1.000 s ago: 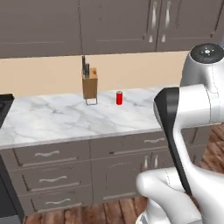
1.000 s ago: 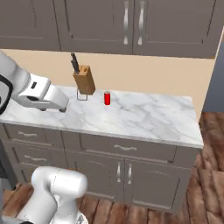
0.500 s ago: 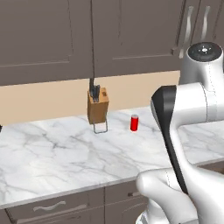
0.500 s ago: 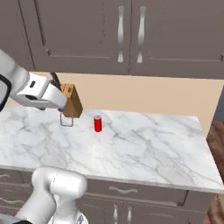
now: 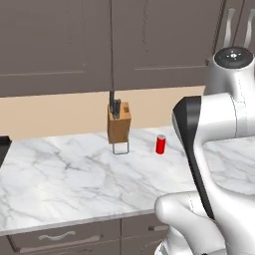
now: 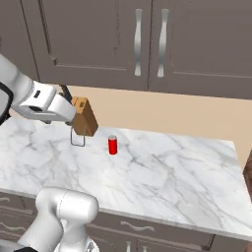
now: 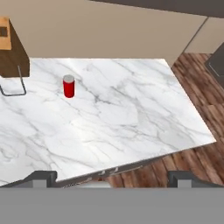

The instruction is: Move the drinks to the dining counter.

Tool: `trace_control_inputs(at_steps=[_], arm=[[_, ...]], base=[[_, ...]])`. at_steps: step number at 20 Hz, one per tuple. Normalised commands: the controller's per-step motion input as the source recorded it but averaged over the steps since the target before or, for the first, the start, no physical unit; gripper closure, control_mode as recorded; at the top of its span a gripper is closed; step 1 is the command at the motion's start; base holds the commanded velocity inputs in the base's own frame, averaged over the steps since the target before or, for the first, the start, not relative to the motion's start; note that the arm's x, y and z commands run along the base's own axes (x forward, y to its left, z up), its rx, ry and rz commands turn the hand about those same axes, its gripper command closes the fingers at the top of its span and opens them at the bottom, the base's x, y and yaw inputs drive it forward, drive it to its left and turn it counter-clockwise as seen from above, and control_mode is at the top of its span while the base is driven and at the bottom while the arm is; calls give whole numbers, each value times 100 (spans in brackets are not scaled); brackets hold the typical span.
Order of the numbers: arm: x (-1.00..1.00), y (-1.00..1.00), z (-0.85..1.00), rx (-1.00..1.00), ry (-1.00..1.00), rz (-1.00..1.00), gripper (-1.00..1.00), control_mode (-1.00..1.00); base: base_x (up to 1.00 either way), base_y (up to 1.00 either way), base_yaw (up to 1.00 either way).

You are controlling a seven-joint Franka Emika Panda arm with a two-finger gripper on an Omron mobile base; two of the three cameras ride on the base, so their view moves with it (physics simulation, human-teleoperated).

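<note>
2 dark finger tips of the gripper stand spread wide at the bottom corners of the hand view, with nothing between them, so the hand is empty and well above the marble counter. From the gripper, the small red can stands upright on that counter at about 11 o'clock, well apart from the tips and near the wooden knife block, which sits at about 10 o'clock against the tan wall. In the right base view the can is just beside the block, at its 4 o'clock, not touching it. The step in hand looks like the approach to the first drink: nothing is picked up yet, and the task is barely begun. The next move calls for bringing the open jaws down around the can's sides from the free side, away from the block and its wire stand, then closing and lifting before heading to the dining counter.
</note>
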Motion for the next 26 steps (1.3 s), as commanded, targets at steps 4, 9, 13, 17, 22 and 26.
trace_control_inputs(at_steps=[4, 9, 13, 17, 22, 26], arm=[[0, 0, 0, 0, 0, 0, -100, 100], [0, 0, 0, 0, 0, 0, -100, 100], [1, 0, -8, 9, -2, 1, -100, -100], [0, 0, -41, 33, -8, 9, -100, -100], [0, 0, -52, 33, -11, 12, -100, -100], [0, 0, -48, 18, -17, 5, -100, -100]], base=[[60, -8, 31], [45, 0, 12], [20, 0, 3], [0, 0, 0], [0, 0, 0], [0, 0, 0]])
